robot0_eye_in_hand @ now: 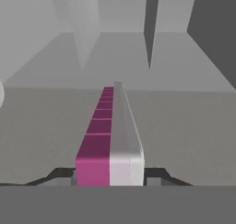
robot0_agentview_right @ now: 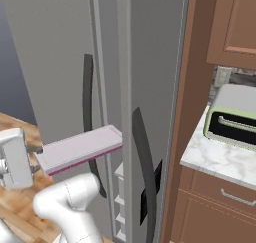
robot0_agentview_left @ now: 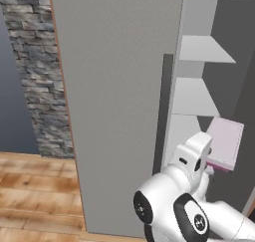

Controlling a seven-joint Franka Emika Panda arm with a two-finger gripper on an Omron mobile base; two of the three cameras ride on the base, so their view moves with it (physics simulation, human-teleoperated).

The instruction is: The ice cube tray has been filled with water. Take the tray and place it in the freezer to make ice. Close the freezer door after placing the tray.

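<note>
A rendered kitchen with a wooden floor [robot0_agentview_left: 35, 186] and a grey stone wall [robot0_agentview_left: 30, 61] at the far left. A big grey side-by-side refrigerator stands ahead. Its left door [robot0_agentview_left: 114, 101] is closed, a tall plain grey panel with a long dark vertical handle [robot0_agentview_left: 163, 111] along its edge. To the right of the door the freezer [robot0_agentview_left: 219, 71] shows white shelves [robot0_agentview_left: 204, 49] stacked one above another against a dark inner wall. In the right base view the matching open freezer door [robot0_agentview_right: 150, 87] stands right of the opening, then brown wooden cabinets [robot0_agentview_right: 232, 27] and a marble countertop [robot0_agentview_right: 220, 159] carrying a pale green toaster oven [robot0_agentview_right: 232, 119].

The white arm reaches forward from below. Its tool [robot0_agentview_right: 37, 162] grasps the ice cube tray [robot0_agentview_right: 80, 148] by its near short end, the two dark tips pressed against opposite sides of it. The pale pink-lilac tray is held roughly level in the air and points away from the hand toward the freezer opening. In the left base view the tray [robot0_agentview_left: 225, 141] sits at the mouth of the compartment, below the visible shelves; whether its far end has crossed the threshold is hard to tell. The hand view looks along the tray's edge [robot0_eye_in_hand: 110, 131] toward grey and white inner surfaces.

The step in hand looks like carrying the tray into the freezer. Next, the tray probably needs to go further in, kept level so water does not spill, and settle on a shelf before the tool lets go. The door remains to be closed.
</note>
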